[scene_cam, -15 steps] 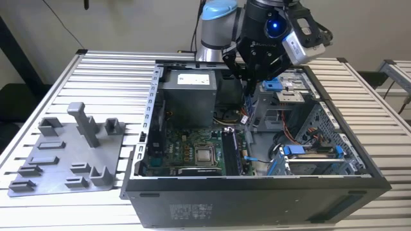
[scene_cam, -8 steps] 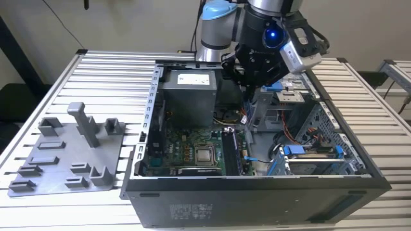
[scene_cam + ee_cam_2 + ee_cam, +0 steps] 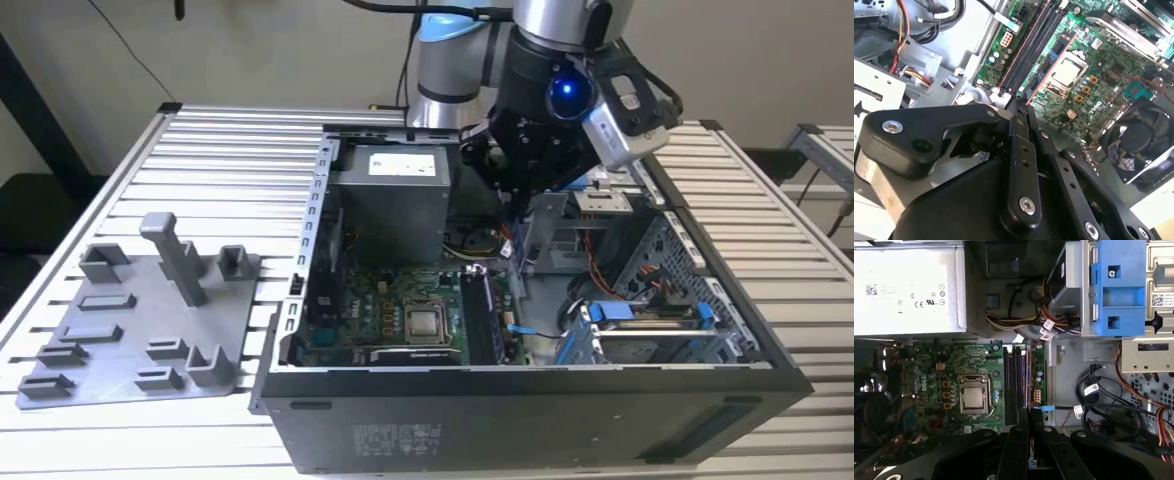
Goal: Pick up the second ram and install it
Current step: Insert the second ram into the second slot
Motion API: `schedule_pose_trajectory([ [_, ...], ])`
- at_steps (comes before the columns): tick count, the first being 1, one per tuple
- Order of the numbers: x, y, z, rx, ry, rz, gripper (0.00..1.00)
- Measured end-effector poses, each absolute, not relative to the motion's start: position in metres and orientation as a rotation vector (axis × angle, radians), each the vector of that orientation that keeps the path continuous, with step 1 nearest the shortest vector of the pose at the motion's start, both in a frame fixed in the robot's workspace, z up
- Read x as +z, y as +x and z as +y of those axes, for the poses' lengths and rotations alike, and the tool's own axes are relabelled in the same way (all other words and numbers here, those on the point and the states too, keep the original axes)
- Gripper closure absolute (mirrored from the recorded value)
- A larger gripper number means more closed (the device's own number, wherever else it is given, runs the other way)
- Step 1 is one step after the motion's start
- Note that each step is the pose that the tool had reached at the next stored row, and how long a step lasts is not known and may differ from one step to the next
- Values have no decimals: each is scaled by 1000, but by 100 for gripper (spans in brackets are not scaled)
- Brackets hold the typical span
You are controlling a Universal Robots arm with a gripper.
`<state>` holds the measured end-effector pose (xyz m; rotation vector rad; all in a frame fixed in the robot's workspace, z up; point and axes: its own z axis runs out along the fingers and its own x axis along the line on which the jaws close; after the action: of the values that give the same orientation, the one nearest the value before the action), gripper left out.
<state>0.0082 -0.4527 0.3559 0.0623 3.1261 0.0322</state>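
Gripper (image 3: pixel 1029 416) pinched tight on the second ram (image 3: pixel 1053 57): one stick, held on edge and running straight out from the fingertips, above the board inside the open case (image 3: pixel 534 390). Its long axis looks parallel to the memory slots (image 3: pixel 1015 385) lying below it on the board; the bank reads as about four lanes, how many are filled I cannot tell. One arm, one gripper, one grey tray (image 3: pixel 134 340) well apart on the counter (image 3: pixel 227 130), at the exterior view's left
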Motion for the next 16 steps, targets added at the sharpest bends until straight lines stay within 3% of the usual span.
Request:
schedule_pose_trajectory([
  [16, 339, -2, -453, 28, 55, 3127, 86],
])
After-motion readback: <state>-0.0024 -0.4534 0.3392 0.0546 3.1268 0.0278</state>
